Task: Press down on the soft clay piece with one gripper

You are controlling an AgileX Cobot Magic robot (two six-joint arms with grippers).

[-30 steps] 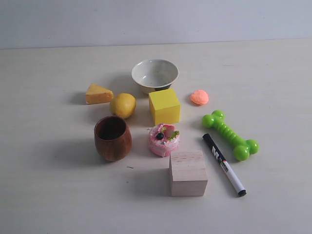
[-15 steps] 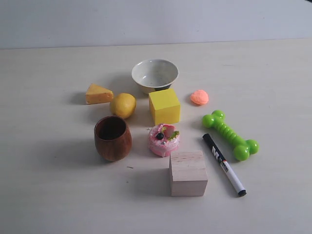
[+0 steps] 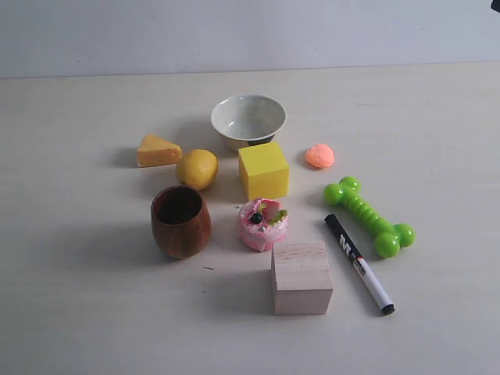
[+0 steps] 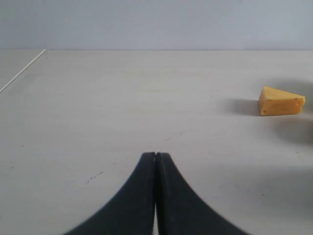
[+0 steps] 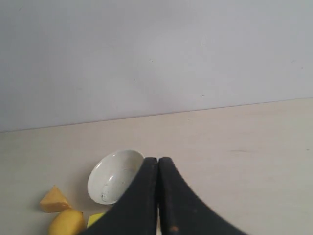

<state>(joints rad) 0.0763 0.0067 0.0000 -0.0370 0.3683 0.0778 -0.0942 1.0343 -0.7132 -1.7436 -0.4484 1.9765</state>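
The soft clay piece point(image 3: 319, 156) is a small salmon-orange dome lying on the table right of the yellow cube point(image 3: 263, 169) in the exterior view. It shows in neither wrist view. A dark bit of the right arm point(image 3: 495, 5) pokes in at the top right corner of the exterior view, far from the clay. My right gripper point(image 5: 158, 159) is shut with nothing between its fingers, high up and far from the white bowl point(image 5: 113, 176). My left gripper point(image 4: 155, 154) is shut and empty over bare table, with the cheese wedge point(image 4: 281, 101) off to one side.
Around the clay stand a white bowl point(image 3: 248, 119), lemon point(image 3: 197, 168), cheese wedge point(image 3: 158, 150), brown wooden cup point(image 3: 180, 221), pink toy cake point(image 3: 262, 223), wooden block point(image 3: 301, 278), black marker point(image 3: 358, 263) and green bone toy point(image 3: 369, 216).
A dark piece of the right arm has come into the top right corner of the exterior view. The objects on the table have not moved.
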